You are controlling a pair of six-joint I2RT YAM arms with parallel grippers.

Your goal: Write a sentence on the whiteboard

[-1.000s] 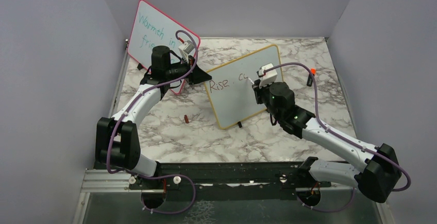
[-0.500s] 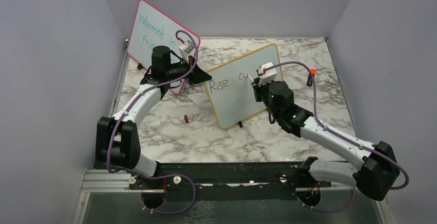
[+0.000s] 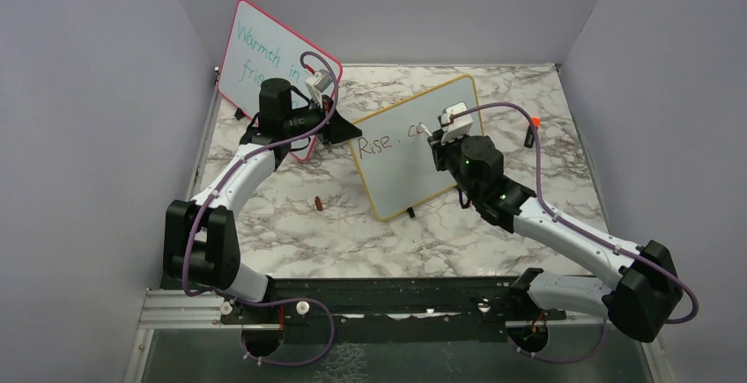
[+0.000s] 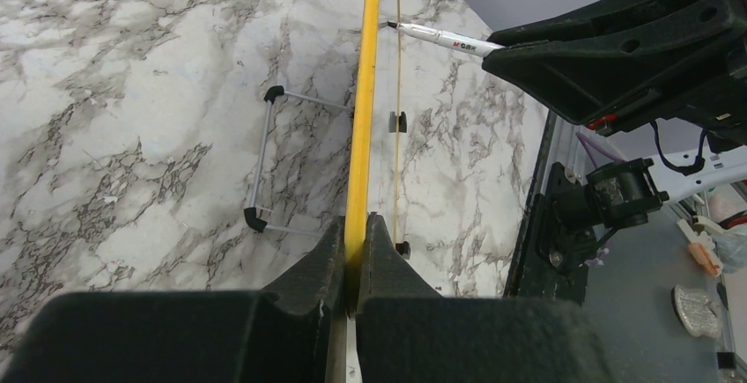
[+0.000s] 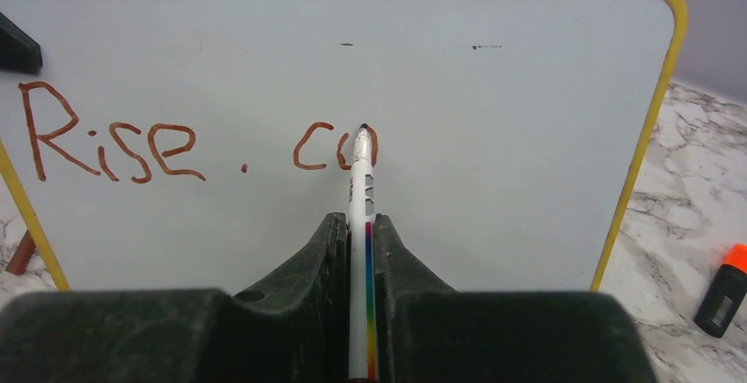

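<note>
Right gripper (image 5: 359,221): mine, clamped on a white marker (image 5: 358,167) with a rainbow stripe down the barrel. The marker's tip touches the board at the top of a half-drawn "o".

Left gripper (image 4: 356,224): mine, pinched shut over the yellow frame on the board's left edge, near the top corner.

Whiteboard (image 5: 528,136): yellow-framed with rounded corners, standing on small black feet mid-table between my two arms.

Sentence (image 5: 114,150): brownish-red, one line across the upper half of the board. It reads "Rise", a dot, "c" and the unfinished "o".

Table (image 3: 291,224): grey-veined marble.

Small reddish cap (image 3: 318,203): lying on the marble left of the board.

Orange-capped pen (image 5: 727,286): on the table to the right, apart from the board.

Pink-framed board (image 3: 264,57): teal writing, behind my left arm at the back left.
</note>
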